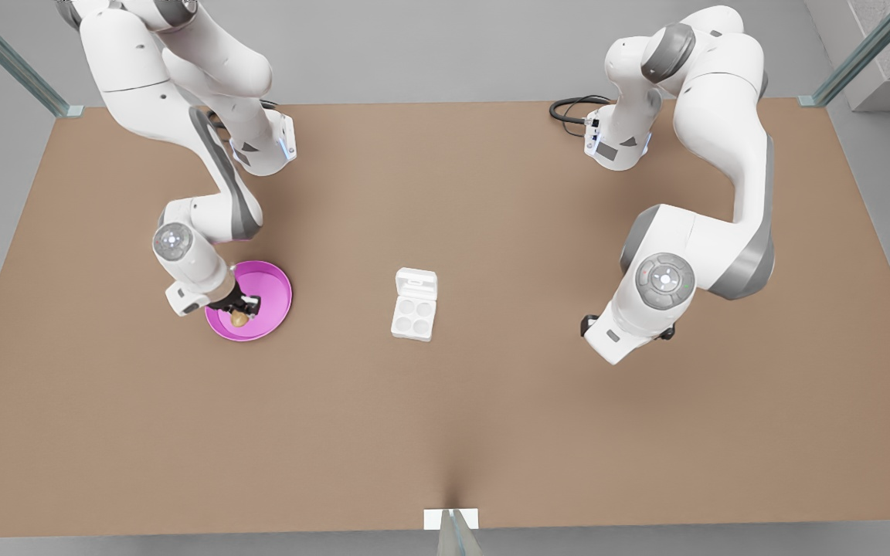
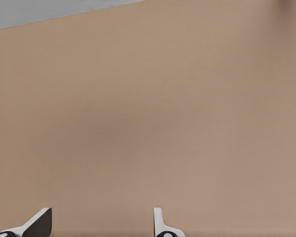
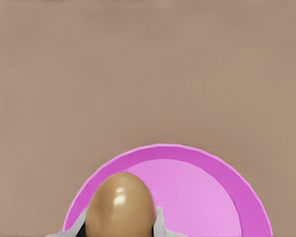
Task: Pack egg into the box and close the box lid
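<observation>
The tan-brown egg [image 1: 239,317] [image 3: 120,206] sits over the near part of a pink plate [image 1: 271,289] [image 3: 237,190] on the front view's left. My right gripper [image 1: 241,310] [image 3: 121,224] is down on it, one finger against each side of the egg. The white box [image 1: 413,318] lies mid-table with its four wells bare. Its box lid [image 1: 416,284] is folded back flat on the far side. My left gripper [image 1: 609,351] [image 2: 98,228] waits open above bare table on the front view's right, well apart from the box.
A brown tabletop [image 1: 491,432] spreads wide around the box. A black cable [image 1: 572,108] loops at the far edge by the arm on the front view's right. Metal posts stand at the far corners.
</observation>
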You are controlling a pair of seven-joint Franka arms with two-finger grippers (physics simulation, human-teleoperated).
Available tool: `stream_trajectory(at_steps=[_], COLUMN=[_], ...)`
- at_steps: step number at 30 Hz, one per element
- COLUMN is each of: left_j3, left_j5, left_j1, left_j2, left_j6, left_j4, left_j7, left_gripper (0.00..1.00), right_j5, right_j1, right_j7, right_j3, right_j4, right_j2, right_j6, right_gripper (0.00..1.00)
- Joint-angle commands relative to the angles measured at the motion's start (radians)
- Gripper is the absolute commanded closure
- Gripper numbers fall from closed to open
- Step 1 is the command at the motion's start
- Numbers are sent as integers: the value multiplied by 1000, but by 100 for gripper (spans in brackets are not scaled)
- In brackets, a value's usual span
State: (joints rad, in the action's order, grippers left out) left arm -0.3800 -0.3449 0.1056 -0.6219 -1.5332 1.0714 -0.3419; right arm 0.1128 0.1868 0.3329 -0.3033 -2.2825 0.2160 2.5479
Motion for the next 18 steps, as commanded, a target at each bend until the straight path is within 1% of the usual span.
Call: stream_trajectory(at_steps=[1,3,6,9,10,12,13,15,16,17,18], left_j3=[0,0,0,0,0,0,0,0,0,0,1], left_j5=[-2,-2,-2,-2,-2,-2,-2,-2,-2,-2,-2], left_j1=[2,2,2,2,2,3,2,2,2,2,3], left_j2=[2,2,1,2,2,1,1,1,1,1,1], left_j6=[1,1,1,1,1,1,-1,-1,-1,1,1], left_j4=[-1,-1,-1,-1,-1,-1,-1,-1,-1,-1,-1], left_j7=[-3,-3,-3,-3,-3,-3,-3,-3,-3,-3,-3], left_gripper=[0,0,0,0,0,0,0,0,0,0,0], right_j5=[-19,-65,-143,-188,-196,-275,-277,-277,-301,-332,-334], right_j1=[-59,-145,-271,-388,-449,-618,-644,-659,-734,-782,-802], right_j7=[166,259,347,472,522,546,574,615,626,630,652], right_j3=[0,1,12,13,49,185,213,220,288,325,323], right_j4=[86,202,261,363,426,518,595,687,718,735,752], right_j2=[34,91,131,177,213,250,293,347,367,378,382], right_j6=[-265,-336,-336,-385,-405,-445,-475,-511,-520,-532,-546], right_gripper=[50,50,50,50,50,50,50,49,49,49,49])
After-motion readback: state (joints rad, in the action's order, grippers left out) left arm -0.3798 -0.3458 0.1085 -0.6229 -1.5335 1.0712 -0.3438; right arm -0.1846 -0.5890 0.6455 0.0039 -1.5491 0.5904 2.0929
